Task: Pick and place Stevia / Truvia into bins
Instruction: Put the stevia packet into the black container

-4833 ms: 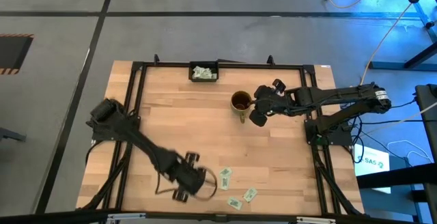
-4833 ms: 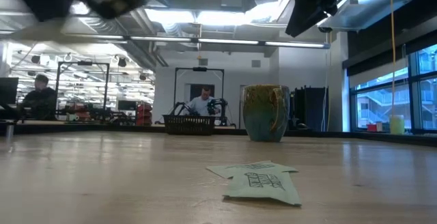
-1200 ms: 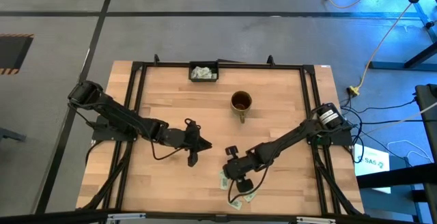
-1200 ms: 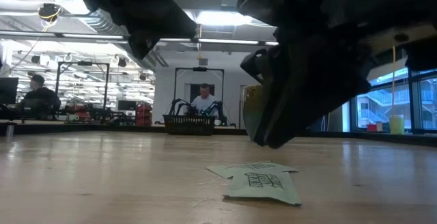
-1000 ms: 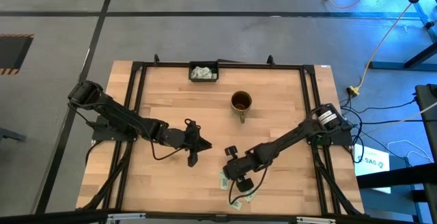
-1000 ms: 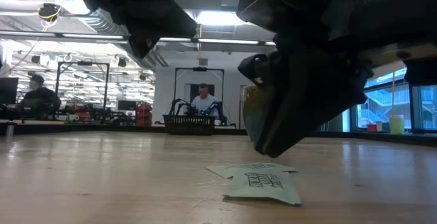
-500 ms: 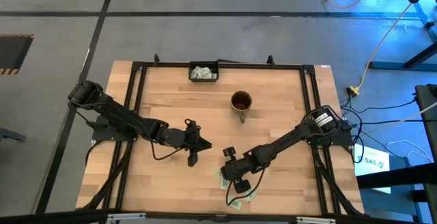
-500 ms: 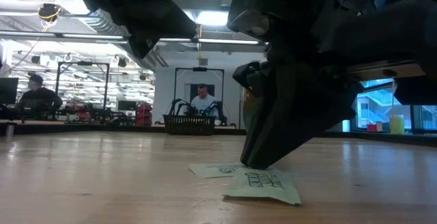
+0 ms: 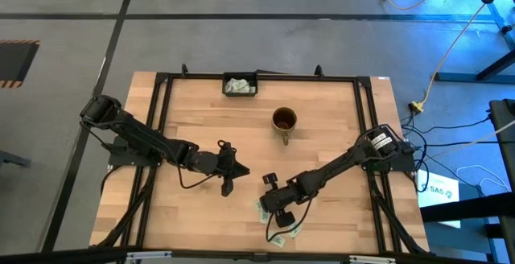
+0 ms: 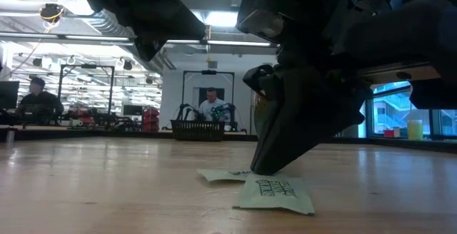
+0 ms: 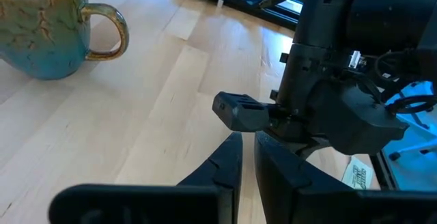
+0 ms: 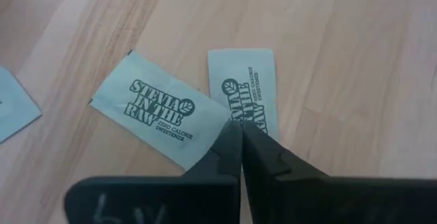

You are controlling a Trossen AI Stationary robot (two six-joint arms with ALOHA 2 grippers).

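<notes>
Two white-and-green Stevia sachets lie side by side on the wood, one overlapping the other. My right gripper stands shut on them near the table's front. In the low view its tips reach the table at the farther sachet, and another sachet lies nearer. More sachets lie toward the front edge. The mug and the black tray stand farther back. My left gripper hangs over mid-table, open by a narrow slit, with nothing seen between its fingers. My right gripper comes slanting down from the table's right. Its shut tips meet where the left sachet's corner overlaps the other sachet's long edge. Which of the two it has pinched, I cannot tell. Both sachets lie flat on the table.
A third sachet's corner shows beside the two. The black tray holds several sachets. The mug stands beyond my left gripper. The black frame rails run along the table's sides. Bare wood lies between the arms and the mug.
My right gripper has sunk onto the sachets until its tips reach the table. The farther sachet has slid a little toward the table's left under the tips. The nearer sachet has stayed in place.
</notes>
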